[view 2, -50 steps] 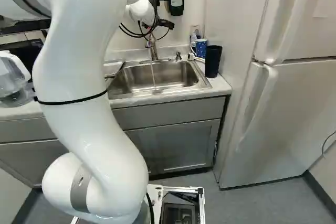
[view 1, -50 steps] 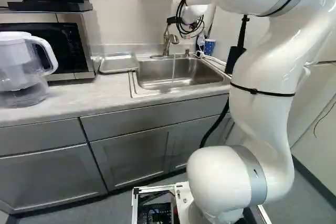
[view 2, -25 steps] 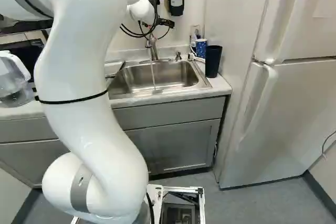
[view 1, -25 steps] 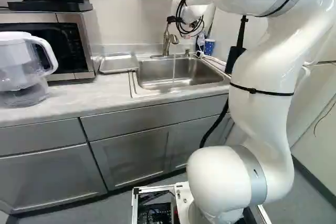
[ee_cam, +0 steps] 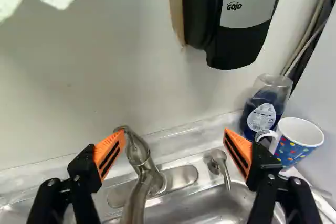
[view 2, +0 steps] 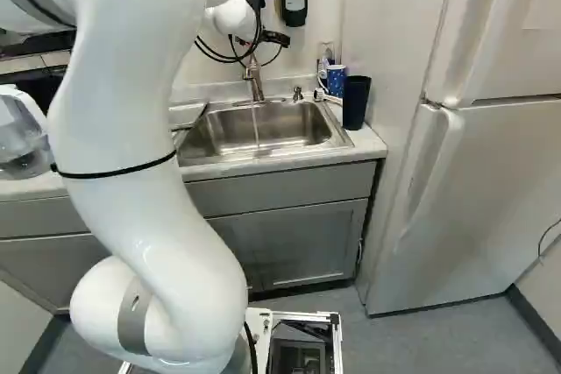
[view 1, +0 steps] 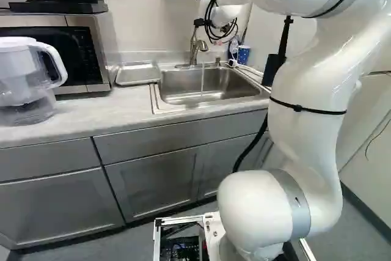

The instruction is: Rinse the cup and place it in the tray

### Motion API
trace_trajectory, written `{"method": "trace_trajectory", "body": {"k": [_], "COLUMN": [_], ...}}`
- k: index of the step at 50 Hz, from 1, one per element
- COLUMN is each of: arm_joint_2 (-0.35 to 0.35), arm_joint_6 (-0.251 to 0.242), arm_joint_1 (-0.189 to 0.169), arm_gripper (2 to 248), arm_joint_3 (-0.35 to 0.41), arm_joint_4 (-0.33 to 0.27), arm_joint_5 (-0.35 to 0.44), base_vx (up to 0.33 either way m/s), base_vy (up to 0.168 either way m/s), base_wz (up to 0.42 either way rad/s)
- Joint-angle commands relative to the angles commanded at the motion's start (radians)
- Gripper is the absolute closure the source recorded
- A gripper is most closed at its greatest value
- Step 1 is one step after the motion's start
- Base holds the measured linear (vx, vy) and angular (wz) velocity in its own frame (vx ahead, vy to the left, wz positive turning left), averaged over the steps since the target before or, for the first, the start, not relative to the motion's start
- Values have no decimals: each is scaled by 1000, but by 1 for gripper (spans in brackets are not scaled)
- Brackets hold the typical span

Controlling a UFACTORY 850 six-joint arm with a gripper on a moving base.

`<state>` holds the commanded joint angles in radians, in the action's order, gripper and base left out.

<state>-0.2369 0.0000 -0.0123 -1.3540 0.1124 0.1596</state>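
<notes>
Running faucet (ee_cam: 142, 182): ready, so pickup seems our present step (nothing to rinse otherwise).
Gripper (ee_cam: 174, 134): released, empty.
Spotted cup (ee_cam: 293, 149): upright beside sink (view 2: 294, 127); we should align around it, then grasp.

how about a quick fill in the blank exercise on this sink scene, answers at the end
Water streams down because the faucet is turned ____.
In the left base view, the tray lies on the sink's ____ side.
Holding nothing, the jaws stand ____.
The bottle beside the dotted mug contains ____ liquid.

Missing words: on; left; open; blue
</notes>
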Motion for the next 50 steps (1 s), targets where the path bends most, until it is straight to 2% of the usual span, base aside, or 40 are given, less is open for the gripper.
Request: {"method": "trace_trajectory", "body": {"k": [23,50], "arm_joint_2": [119,262], "arm_joint_6": [0,0], "arm_joint_1": [16,27], "arm_gripper": [3,3], "arm_joint_3": [130,277], "arm_joint_4": [0,0], "arm_joint_5": [-8,-98], "base_vx": [0,0], "base_vy": [0,0], "base_wz": [0,0]}}
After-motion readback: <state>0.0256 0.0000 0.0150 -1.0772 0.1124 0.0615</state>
